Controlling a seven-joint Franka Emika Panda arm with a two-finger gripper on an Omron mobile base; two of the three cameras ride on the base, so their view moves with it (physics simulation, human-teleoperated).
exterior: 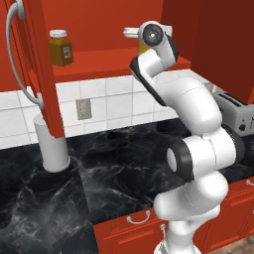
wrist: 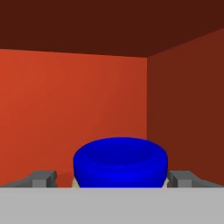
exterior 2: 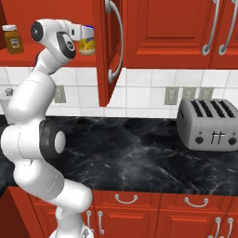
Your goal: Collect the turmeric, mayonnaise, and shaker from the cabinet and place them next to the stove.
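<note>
Hand view: fingers point(wrist: 43, 178) spread either side of mayonnaise point(wrist: 120, 162), cabinet point(wrist: 70, 100) wall behind.

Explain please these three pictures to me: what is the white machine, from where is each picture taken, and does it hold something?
The white machine is a robot arm with a two-finger gripper. Two pictures come from cameras behind it, left and right; the third looks along the hand. The arm reaches into the red cabinet, where the mayonnaise jar sits between the open fingers, not yet gripped. The turmeric stands further along the shelf. On the black counter stand a toaster and a white paper-towel roll.
</note>
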